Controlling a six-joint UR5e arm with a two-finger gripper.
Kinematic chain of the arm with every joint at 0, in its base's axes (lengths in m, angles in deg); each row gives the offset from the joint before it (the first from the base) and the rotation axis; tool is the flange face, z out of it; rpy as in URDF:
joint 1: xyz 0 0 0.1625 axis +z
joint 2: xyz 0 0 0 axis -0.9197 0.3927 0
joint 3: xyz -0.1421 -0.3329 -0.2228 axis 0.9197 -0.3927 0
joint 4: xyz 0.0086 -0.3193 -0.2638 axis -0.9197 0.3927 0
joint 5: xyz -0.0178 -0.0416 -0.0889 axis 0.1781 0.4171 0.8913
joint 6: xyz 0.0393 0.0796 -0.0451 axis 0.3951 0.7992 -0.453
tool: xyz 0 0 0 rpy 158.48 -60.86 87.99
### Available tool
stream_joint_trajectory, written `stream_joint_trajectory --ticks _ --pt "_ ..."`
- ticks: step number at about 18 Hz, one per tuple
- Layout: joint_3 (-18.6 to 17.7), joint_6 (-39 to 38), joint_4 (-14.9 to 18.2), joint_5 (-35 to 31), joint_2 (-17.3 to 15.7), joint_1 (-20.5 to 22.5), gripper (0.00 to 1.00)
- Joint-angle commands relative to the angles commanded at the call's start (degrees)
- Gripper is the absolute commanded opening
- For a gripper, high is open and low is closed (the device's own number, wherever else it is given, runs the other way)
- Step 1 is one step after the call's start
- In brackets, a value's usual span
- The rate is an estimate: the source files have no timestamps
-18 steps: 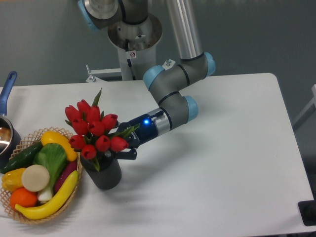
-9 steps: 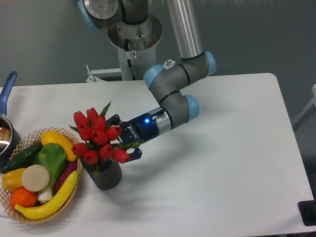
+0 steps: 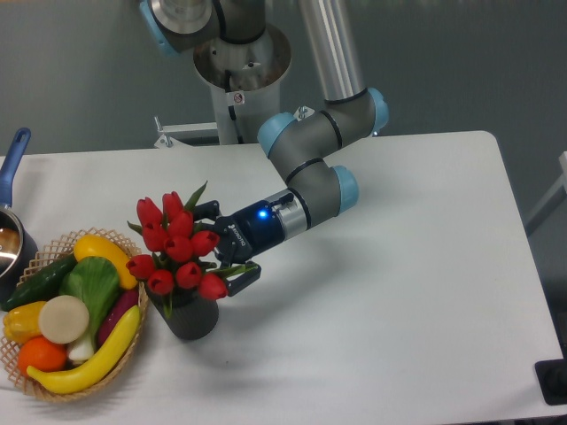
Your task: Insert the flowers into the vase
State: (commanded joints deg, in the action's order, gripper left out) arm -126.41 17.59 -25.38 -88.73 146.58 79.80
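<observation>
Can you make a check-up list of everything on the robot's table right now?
Surface: white table, bare on its right half.
Job's things: the flowers, red tulips, stand in the vase; the vase is upright beside the basket.
Clutter: wicker basket at the left, full of toy vegetables and fruit; blue-handled pot at the left edge.
Claw: the claw sits at the flowers' right side, fingers spread, not pinching the stems.
Cables: nothing seen.
Surroundings: grey wall behind; the arm's base stands past the table's far edge.
</observation>
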Motion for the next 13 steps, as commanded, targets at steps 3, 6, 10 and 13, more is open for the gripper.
stream_joint_trajectory --ticks 3,6,10,13 --pt "0.78 0.17 0.00 -0.72 -1.50 1.58 1.00" --pt "3.86 0.44 0.00 -6.93 -1.32 3.95 1.00" --pt "7.28 -0.09 0.00 -11.17 -1.41 7.65 1.00" --pt "10.36 0.17 -0.17 -17.83 -1.24 12.82 1.00"
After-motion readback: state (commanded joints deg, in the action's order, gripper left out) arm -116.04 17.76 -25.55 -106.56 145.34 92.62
